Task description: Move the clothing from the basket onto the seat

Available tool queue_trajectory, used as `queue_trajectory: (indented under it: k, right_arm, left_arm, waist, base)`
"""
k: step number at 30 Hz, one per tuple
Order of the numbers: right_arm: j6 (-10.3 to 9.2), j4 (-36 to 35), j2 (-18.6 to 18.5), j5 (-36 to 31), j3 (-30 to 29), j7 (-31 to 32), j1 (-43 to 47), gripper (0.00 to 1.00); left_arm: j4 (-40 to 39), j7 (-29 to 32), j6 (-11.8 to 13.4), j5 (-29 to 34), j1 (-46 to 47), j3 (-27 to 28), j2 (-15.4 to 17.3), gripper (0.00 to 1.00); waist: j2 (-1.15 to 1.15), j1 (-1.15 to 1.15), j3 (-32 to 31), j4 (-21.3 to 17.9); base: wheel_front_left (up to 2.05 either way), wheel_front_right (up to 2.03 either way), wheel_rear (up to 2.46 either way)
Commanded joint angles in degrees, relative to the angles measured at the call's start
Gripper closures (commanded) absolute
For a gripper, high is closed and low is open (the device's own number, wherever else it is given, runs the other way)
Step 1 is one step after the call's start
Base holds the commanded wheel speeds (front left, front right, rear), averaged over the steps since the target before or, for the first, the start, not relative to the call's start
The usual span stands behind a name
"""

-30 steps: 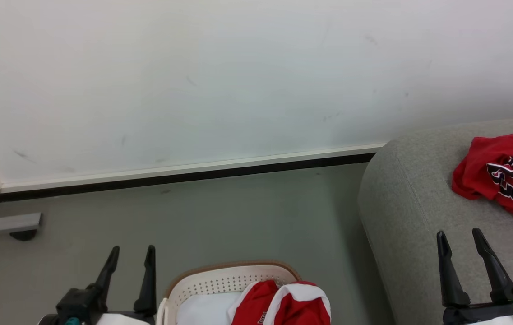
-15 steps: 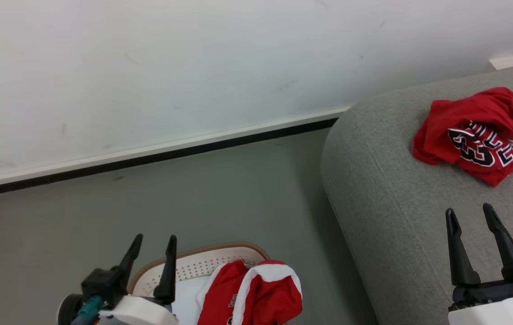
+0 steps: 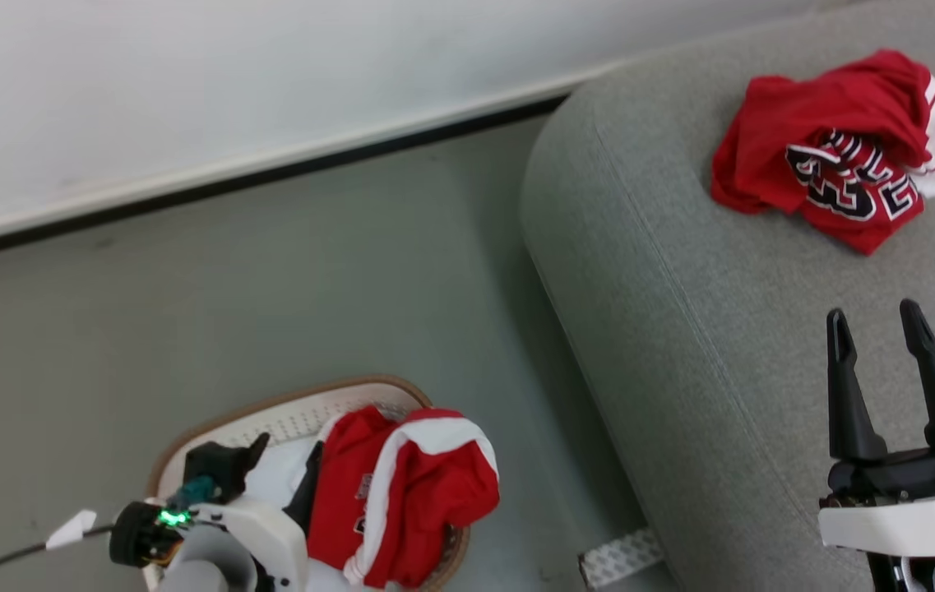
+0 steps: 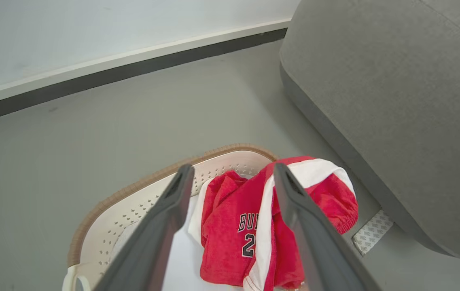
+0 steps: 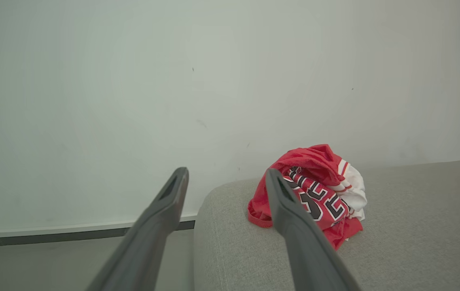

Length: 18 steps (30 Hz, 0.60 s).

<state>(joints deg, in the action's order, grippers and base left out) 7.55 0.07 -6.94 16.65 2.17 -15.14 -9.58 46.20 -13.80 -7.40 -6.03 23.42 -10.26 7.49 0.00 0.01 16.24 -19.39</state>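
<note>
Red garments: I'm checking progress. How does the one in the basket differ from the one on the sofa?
The basket garment hangs over the rim of the basket; the sofa garment lies bunched on the sofa. The basket garment shows small lettering and a broad white band; the sofa garment shows large lettering. Both are red with white trim.

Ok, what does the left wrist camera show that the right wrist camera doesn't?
Of these two, just the left wrist view has the basket with a red garment in it, framed by the open left gripper. Just the right wrist view has the other red garment, crumpled on the seat, beyond the open right gripper. Both share the seat, floor and white wall.
</note>
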Motion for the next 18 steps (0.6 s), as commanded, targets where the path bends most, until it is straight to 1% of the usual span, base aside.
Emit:
queue_trajectory:
  k: [1, 5, 11, 12, 18]
  right_arm:
    - [-0.13, -0.6, 0.5, 0.0, 0.0, 0.0, -1.3, 0.00]
    - [-0.13, -2.5, 1.1, 0.2, 0.5, 0.0, -3.1, 0.00]
    - [-0.13, -6.0, 2.3, 0.5, -0.6, 0.0, -5.2, 0.00]
    - [-0.13, -6.0, 2.3, 0.5, -0.6, 0.0, -5.2, 0.00]
    - [-0.13, -8.8, 3.2, 1.2, -1.5, 0.0, -7.5, 0.00]
  left_arm:
    - [2.4, 0.3, -0.1, 0.6, 1.9, -0.6, 1.1, 0.00]
    - [8.6, 0.7, 0.0, -0.4, 6.1, -2.9, 2.7, 0.00]
    - [16.5, 1.9, 0.0, -1.9, 10.8, -6.0, 5.5, 0.00]
    - [16.5, 1.9, 0.0, -1.9, 10.8, -6.0, 5.5, 0.00]
    - [21.0, 3.0, 0.0, -3.6, 15.9, -8.2, 8.3, 0.00]
  waist:
    - [0.00, -0.01, 3.7, -2.3]
    - [0.00, -0.01, 7.5, -4.3]
    - [0.00, -0.01, 12.7, -6.7]
    - [0.00, -0.01, 12.7, -6.7]
    - [0.00, -0.01, 18.5, -8.2]
  base:
    - [0.00, 0.00, 0.00]
    - [0.00, 0.00, 0.00]
    - [0.00, 0.00, 0.00]
    - [0.00, 0.00, 0.00]
    - [0.00, 0.00, 0.00]
